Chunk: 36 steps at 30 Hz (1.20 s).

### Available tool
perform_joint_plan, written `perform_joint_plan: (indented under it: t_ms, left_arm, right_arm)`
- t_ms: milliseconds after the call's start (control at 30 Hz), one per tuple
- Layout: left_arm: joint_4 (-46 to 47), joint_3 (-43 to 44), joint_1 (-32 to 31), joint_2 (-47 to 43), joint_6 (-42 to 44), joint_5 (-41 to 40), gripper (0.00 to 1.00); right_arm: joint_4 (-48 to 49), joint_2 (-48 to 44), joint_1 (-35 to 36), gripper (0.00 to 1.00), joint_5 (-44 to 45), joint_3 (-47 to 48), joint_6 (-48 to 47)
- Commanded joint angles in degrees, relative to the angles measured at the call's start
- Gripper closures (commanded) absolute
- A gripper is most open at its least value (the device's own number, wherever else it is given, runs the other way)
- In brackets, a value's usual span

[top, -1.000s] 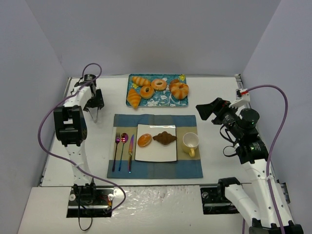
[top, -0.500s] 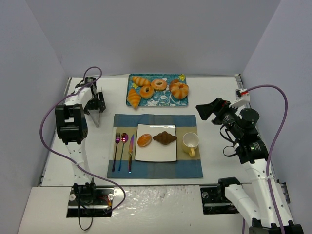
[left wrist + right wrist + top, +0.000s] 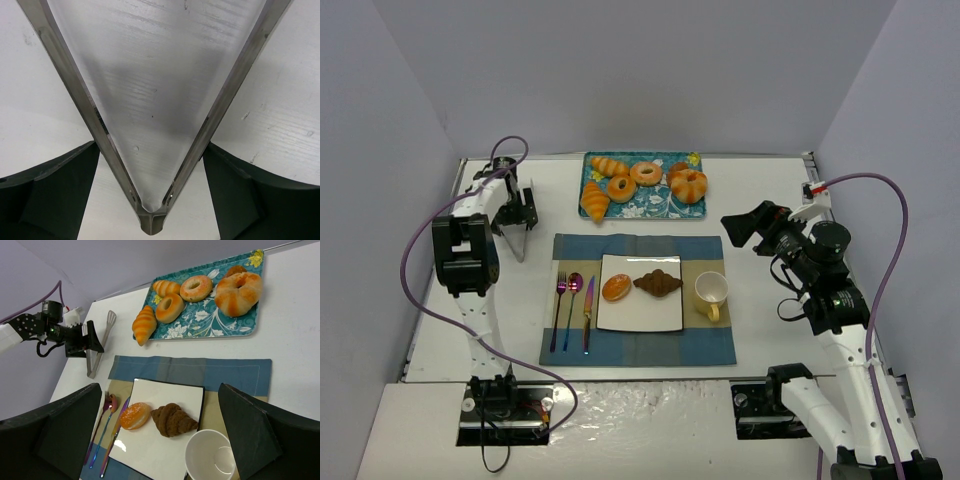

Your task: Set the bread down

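Closest in, the white plate (image 3: 640, 318) on the placemat (image 3: 620, 350) has bread on it: a round bun (image 3: 617, 288) with a brown croissant (image 3: 657, 283) just to its right. The right end effector (image 3: 157, 405) hangs right of that, fingers wide apart, holding nothing. The left end effector (image 3: 150, 150) straddles the tongs (image 3: 151, 222) on the worktop (image 3: 760, 180), fingers spread and touching both arms. Can't tell if it's actually squeezing them. More bread sits on the tray (image 3: 655, 203) at the back.

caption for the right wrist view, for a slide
Bun and croissant on the white plate, more breads on the floral tray, tongs at the left gripper
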Motion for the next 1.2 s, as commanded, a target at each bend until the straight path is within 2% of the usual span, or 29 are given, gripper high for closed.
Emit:
perform_joint_plan:
  t_ms: [0, 233, 400, 533, 700, 833, 1167]
  left_arm:
    - [-0.3, 3.3, 0.3, -6.6, -0.9, -0.4, 0.18]
    - [-1.7, 4.3, -0.3, -10.2, -0.9, -1.4, 0.18]
    - [-4.0, 7.1, -2.9, -18.5, 2.4, -2.6, 0.17]
    - [-4.5, 8.6, -12.7, -26.9, 6.0, -5.1, 0.17]
    - [5.3, -0.2, -23.2, -40.2, 8.2, -1.3, 0.11]
    - [11.7, -6.7, -24.8, -48.5, 7.1, 8.5, 0.09]
    - [14.3, -12.6, -27.8, -51.7, 7.5, 13.5, 0.08]
  right_arm:
    - [3.3, 0.4, 0.4, 0.00, -1.3, 1.9, -0.8]
    - [3.2, 0.4, 0.4, 0.00, -1.2, 1.7, -0.9]
    - [2.9, 0.5, 0.4, 0.00, -0.6, 2.1, -1.3]
    - [2.4, 0.4, 0.3, 0.00, 0.3, 3.0, -1.5]
    - [2.1, 0.4, 0.3, 0.00, 0.7, 4.9, -1.6]
    - [1.6, 0.4, 0.4, 0.00, 1.3, 6.4, -2.1]
    - [1.3, 2.0, 0.6, 0.02, 0.9, 8.2, -2.8]
